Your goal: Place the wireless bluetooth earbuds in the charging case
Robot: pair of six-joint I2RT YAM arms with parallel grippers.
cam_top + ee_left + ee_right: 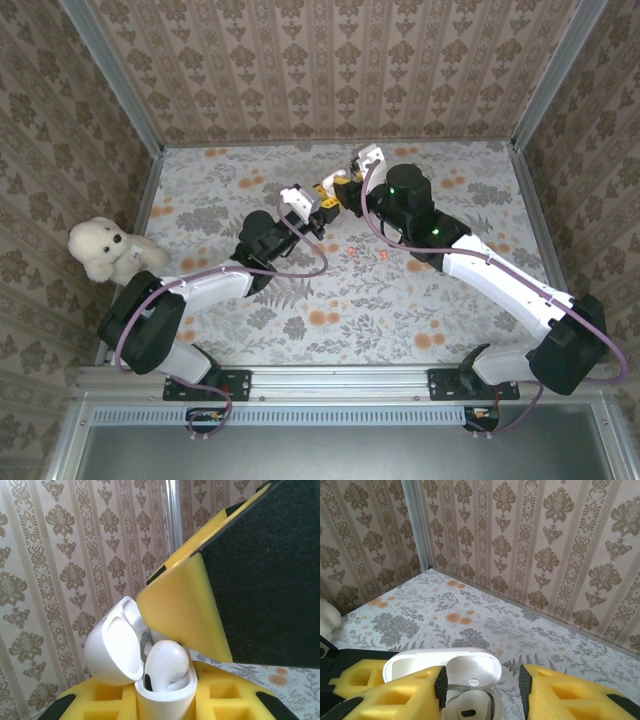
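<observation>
My left gripper [165, 702] is shut on a white charging case [162, 707] and holds it upright above the table, its lid [112, 650] hinged open. A white earbud [167, 665] sits in the case's mouth. My right gripper [482, 685] is open directly over the case, and one of its yellow fingers [185, 615] hangs just above the bud. In the right wrist view the open lid [470, 667] and the seated bud [470, 705] lie between the pads, close to the left pad [441, 685]. Two red-orange marks show on the table. Both grippers [322, 205] [342, 190] meet at the table's middle back.
A white teddy bear [105, 250] sits at the table's left edge. Patterned walls close off the back and both sides, with a metal corner post [417, 525] ahead of the right gripper. The floral tabletop [400, 310] stretches out in front of the arms.
</observation>
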